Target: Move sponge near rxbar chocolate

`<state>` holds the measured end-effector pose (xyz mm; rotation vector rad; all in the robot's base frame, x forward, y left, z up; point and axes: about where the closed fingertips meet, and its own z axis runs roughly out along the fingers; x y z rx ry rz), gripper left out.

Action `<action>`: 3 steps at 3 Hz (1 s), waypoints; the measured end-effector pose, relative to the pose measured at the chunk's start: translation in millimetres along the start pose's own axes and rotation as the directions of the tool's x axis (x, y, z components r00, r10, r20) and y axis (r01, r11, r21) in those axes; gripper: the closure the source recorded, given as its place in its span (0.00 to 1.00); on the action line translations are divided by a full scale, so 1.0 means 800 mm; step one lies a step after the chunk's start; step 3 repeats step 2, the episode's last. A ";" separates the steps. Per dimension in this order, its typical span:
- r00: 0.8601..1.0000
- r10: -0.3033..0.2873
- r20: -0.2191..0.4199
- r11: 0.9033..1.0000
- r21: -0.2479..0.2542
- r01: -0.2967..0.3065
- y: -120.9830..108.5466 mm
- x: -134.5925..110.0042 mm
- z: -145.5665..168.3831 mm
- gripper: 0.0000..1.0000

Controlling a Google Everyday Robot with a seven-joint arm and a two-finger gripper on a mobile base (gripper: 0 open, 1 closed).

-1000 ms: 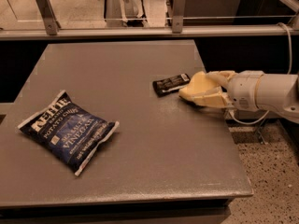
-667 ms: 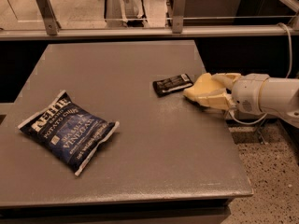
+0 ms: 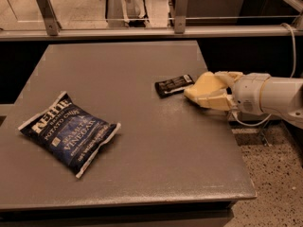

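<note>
My gripper [image 3: 208, 91] reaches in over the right edge of the tabletop [image 3: 142, 145], closer to the far right corner than to the near one. My fingers [image 3: 215, 103] are opening about the sponge [image 3: 200, 86], one above it and one below, at a wide spread. The sponge pokes out past my fingertips toward the middle of the tabletop and sits low over the surface; I cannot tell whether its underside touches. My white arm [image 3: 270, 96] runs off beyond the right edge.

The rxbar [image 3: 174, 85] lies flat just inside the right edge, tilted so that its right end points toward the far edge. The sponge's tip is just beside that end; whether the two touch, I cannot tell.

The chips bag [image 3: 68, 134] lies flat near the left edge, well apart from the sponge and rxbar, angled toward the near edge.
</note>
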<state>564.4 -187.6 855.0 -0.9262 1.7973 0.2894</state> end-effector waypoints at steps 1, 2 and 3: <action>1.000 -0.003 0.001 1.000 -0.003 0.003 0.002 -0.003 0.001 0.00; 1.000 -0.004 0.001 1.000 -0.003 0.004 0.002 -0.003 0.001 0.00; 1.000 -0.004 0.001 1.000 -0.003 0.004 0.002 -0.003 0.001 0.00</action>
